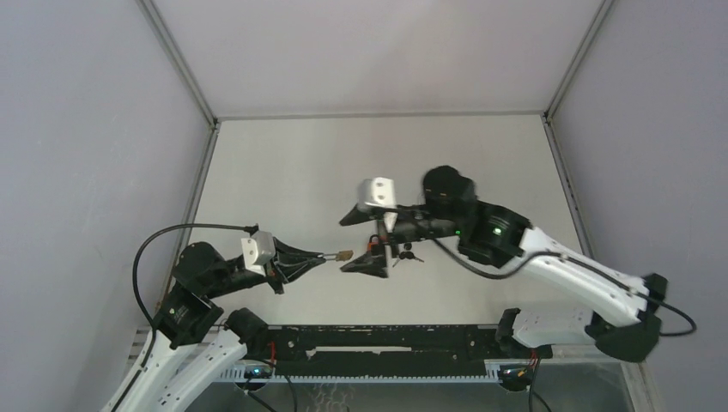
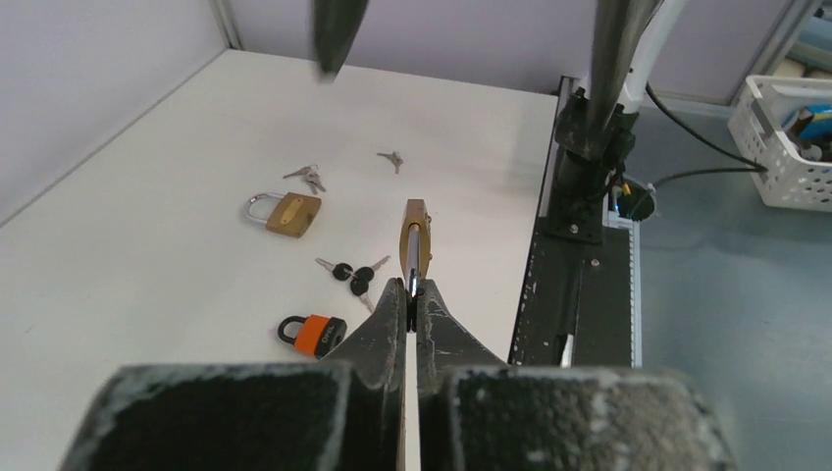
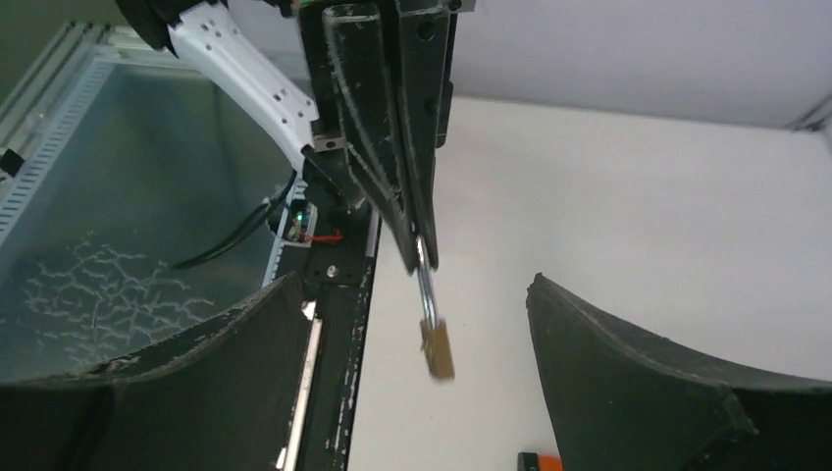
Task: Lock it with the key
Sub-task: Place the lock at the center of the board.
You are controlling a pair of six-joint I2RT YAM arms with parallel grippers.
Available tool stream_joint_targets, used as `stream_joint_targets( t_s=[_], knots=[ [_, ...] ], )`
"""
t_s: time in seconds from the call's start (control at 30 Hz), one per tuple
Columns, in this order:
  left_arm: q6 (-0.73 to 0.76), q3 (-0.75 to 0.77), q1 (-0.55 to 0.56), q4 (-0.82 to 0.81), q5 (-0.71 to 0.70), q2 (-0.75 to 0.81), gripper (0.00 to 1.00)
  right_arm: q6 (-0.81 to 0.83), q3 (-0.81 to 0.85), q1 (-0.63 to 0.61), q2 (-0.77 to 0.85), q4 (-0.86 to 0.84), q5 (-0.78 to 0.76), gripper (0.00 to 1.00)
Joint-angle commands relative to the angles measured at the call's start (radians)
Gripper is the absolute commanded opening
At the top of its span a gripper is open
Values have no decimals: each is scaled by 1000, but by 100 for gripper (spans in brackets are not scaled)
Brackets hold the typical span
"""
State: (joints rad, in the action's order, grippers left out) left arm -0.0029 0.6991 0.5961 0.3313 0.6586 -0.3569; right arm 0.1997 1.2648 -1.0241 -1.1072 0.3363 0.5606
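Observation:
My left gripper (image 2: 411,289) is shut on the steel shackle of a small brass padlock (image 2: 416,231) and holds it in the air, body pointing away from me. In the top view the padlock (image 1: 344,255) hangs just left of my right gripper (image 1: 356,242), which is open and empty. In the right wrist view the padlock (image 3: 438,348) hangs below the left gripper's tips (image 3: 422,257), between my right gripper's (image 3: 414,285) spread fingers (image 3: 667,383), touching neither. A bunch of black-headed keys (image 2: 353,275) lies on the table below.
On the white table (image 2: 147,255) lie a second brass padlock (image 2: 285,213), an orange and black padlock (image 2: 314,334), silver keys (image 2: 307,177) and one small key (image 2: 391,158). The black base rail (image 2: 579,285) runs along the near edge. A white basket (image 2: 785,147) stands off the table.

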Motion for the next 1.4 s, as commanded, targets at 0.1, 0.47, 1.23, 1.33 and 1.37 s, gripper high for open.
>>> stream_joint_targets(
  t_s=[0.1, 0.47, 1.23, 1.33, 1.37],
  knots=[
    [67, 12, 17, 13, 25, -17, 0, 137, 257, -60, -272, 321, -56, 82],
    [66, 22, 19, 15, 35, -28, 0, 115, 185, -53, -289, 268, -33, 13],
    [-955, -416, -360, -55, -831, 188, 100, -659, -608, 1021, -57, -46, 30, 0],
    [-1115, -504, -464, -65, -761, 234, 100, -634, -636, 1136, -130, -78, 42, 0],
    [-1127, -512, -490, -61, -752, 246, 100, -621, -637, 1153, -164, -74, 44, 0]
  ],
)
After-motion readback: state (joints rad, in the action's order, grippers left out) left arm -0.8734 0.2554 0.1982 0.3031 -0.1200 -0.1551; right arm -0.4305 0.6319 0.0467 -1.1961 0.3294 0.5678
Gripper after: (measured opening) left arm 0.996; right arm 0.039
